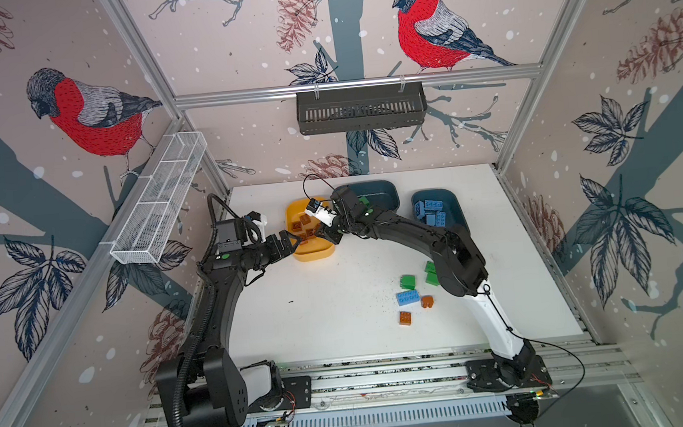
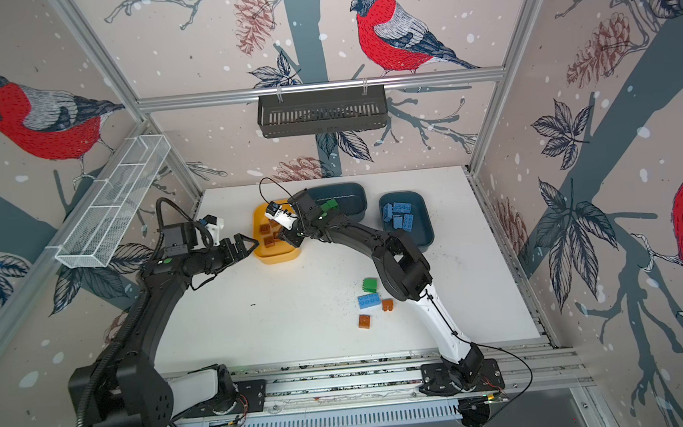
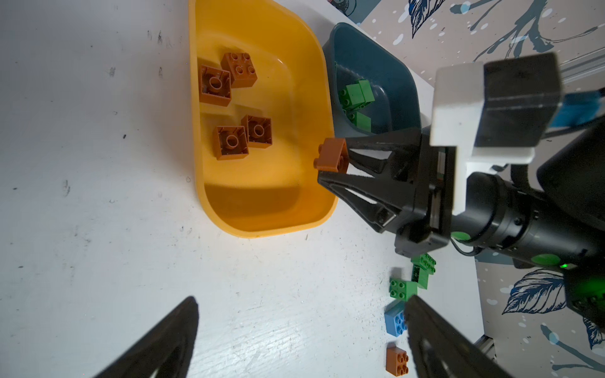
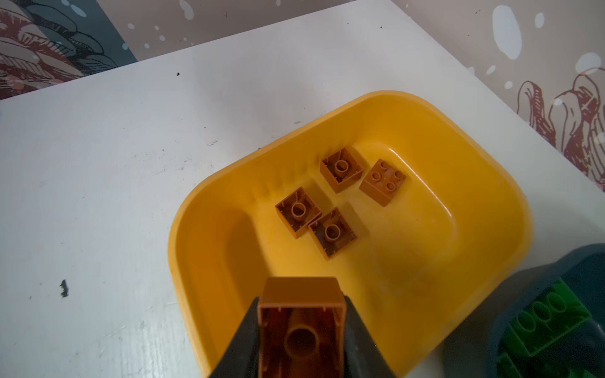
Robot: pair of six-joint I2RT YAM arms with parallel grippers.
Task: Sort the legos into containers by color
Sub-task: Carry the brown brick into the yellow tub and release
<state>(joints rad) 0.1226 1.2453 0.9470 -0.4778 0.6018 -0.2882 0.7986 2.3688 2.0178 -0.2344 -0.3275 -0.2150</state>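
Right wrist view puts a brown brick (image 4: 299, 294) clenched between the right jaws, hollow underside toward the camera. It hangs above the yellow tub (image 4: 386, 95), close to the rim rather than over the middle. To finish the drop well, I judge the arm should carry the brick a little further in over the basin and lower it before letting go (a release at the rim could tip it onto the counter (image 1: 318, 308) or into the neighbouring tub). The left jaws stand spread wide and empty just beside the same tub, so the drop should keep clear of them.

Four brown bricks (image 4: 332, 232) lie in the yellow tub, three upside down and one studs up. The teal tub (image 3: 386, 65) just beside it holds green bricks (image 3: 355, 95). The other teal tub (image 1: 454, 205), further right in both top views, holds blue ones (image 1: 431, 213). Loose on the counter near the right arm lie a few green bricks (image 1: 407, 281), one blue (image 1: 408, 297) and two brown (image 1: 404, 318).
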